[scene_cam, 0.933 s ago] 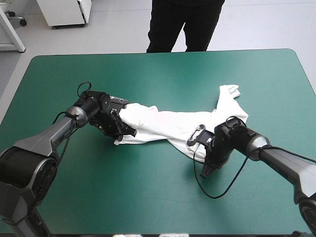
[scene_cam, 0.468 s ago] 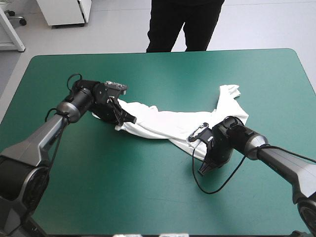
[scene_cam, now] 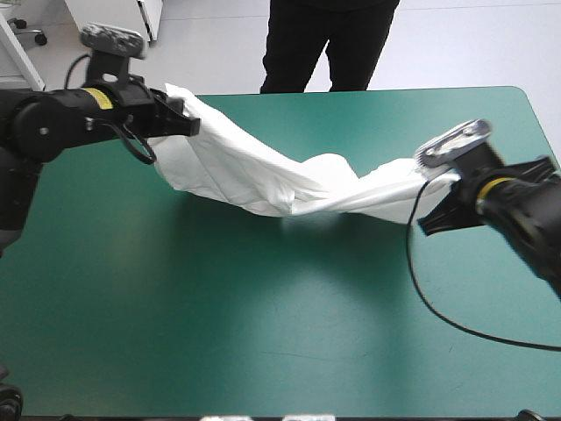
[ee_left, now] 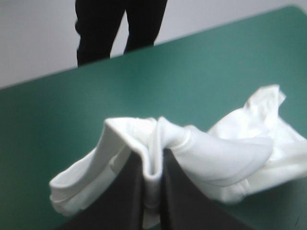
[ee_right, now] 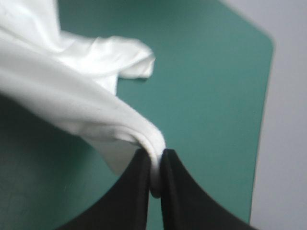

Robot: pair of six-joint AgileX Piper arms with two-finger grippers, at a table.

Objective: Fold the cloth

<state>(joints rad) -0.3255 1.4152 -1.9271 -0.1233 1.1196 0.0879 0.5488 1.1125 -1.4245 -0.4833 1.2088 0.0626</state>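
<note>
The white T-shirt (scene_cam: 263, 171) hangs stretched between both arms above the teal-green table (scene_cam: 263, 333), sagging in the middle where it rests near the cover. My left gripper (scene_cam: 186, 123) is raised at the far left and is shut on the T-shirt; a fold of cloth (ee_left: 153, 158) is pinched between its black fingers (ee_left: 127, 191). My right gripper (scene_cam: 436, 219) is lifted at the right side and is shut on the T-shirt too, an edge of it (ee_right: 154, 158) caught between its fingers (ee_right: 136, 191). A loose part of the cloth (ee_right: 129, 60) lies ahead of it.
The table's far edge (scene_cam: 351, 90) lies just beyond the lifted cloth, its right edge (ee_right: 261, 120) close to my right gripper. The near half of the table (scene_cam: 219, 351) shows bare cover, with the cloth's shadow under the sag.
Both grippers rose from the table and drew apart, left toward the far left, right toward the right edge. The T-shirt came up with them, from a flat crumpled strip to a hanging band.
</note>
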